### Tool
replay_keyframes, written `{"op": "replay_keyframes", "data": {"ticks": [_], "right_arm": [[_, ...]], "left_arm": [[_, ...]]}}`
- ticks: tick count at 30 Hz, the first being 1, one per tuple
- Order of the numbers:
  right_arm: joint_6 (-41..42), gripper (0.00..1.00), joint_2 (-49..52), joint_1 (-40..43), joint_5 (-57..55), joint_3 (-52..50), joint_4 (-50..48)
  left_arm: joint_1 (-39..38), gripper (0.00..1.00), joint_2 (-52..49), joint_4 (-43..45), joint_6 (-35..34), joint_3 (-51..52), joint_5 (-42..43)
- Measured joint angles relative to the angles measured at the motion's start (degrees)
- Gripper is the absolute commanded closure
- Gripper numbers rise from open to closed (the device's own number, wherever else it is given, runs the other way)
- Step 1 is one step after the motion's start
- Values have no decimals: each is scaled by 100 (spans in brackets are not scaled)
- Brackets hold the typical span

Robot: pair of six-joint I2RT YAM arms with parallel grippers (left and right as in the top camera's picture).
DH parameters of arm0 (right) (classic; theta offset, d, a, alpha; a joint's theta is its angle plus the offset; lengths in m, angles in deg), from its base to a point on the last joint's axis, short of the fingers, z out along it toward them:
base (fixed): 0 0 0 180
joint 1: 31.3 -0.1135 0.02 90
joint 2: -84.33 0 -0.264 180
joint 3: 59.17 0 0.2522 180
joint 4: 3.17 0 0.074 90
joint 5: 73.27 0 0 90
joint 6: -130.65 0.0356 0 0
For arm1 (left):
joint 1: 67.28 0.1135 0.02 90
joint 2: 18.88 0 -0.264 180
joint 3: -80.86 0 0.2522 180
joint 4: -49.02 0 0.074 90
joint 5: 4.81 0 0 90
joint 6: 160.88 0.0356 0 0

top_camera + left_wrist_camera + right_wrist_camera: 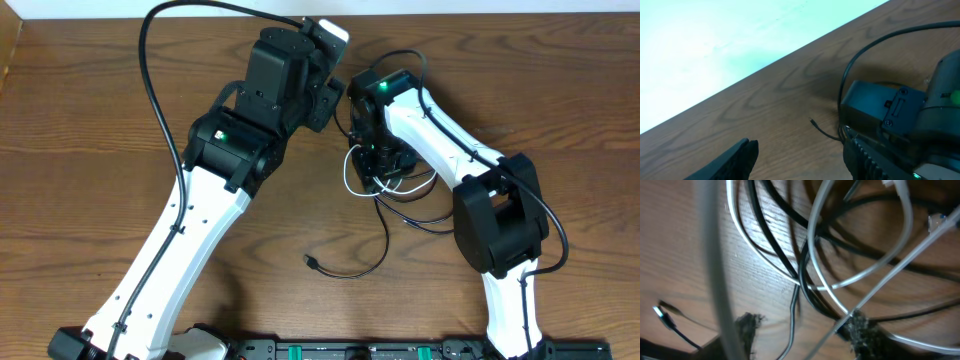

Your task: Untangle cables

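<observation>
Cables (771,235) lie tangled on table (80,150) under right claw (802,329).

Left arm (190,230): white-shelled links with black joint housings, running diagonally from the lower left of the overhead view toward top centre, with a green lamp lit at the mid joint. Left gripper (800,164): two black ribbed fingers (737,157), spread apart with nothing between them. Right arm (440,140): same white-and-black build, upper link rising to a black elbow housing at right, forearm angled up-left, green lamp lit at the wrist, head pointed down. Right gripper (802,330): two black fingertips (747,326), blurred, standing apart. The two wrists sit close together.
</observation>
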Motion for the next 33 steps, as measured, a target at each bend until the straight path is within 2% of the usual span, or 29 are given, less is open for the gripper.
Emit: {"op": "replay_keyframes", "data": {"ticks": [1, 4, 13, 25, 33], "right_arm": [[-13, 64, 0, 0, 37, -9, -42], [-129, 99, -2, 0, 210, -13, -111], [-260, 99, 0, 0, 501, -17, -229], [-599, 99, -26, 177, 1650, -24, -1255], [-634, 99, -564, 540, 1904, -24, -1445]], "left_arm": [[-2, 40, 0, 0, 0, 0, -9], [-2, 40, 0, 0, 0, 0, -26], [-2, 40, 0, 0, 0, 0, -28], [-2, 40, 31, -2, -2, 0, -350], [-2, 40, 35, -4, 0, 0, -369]]}}
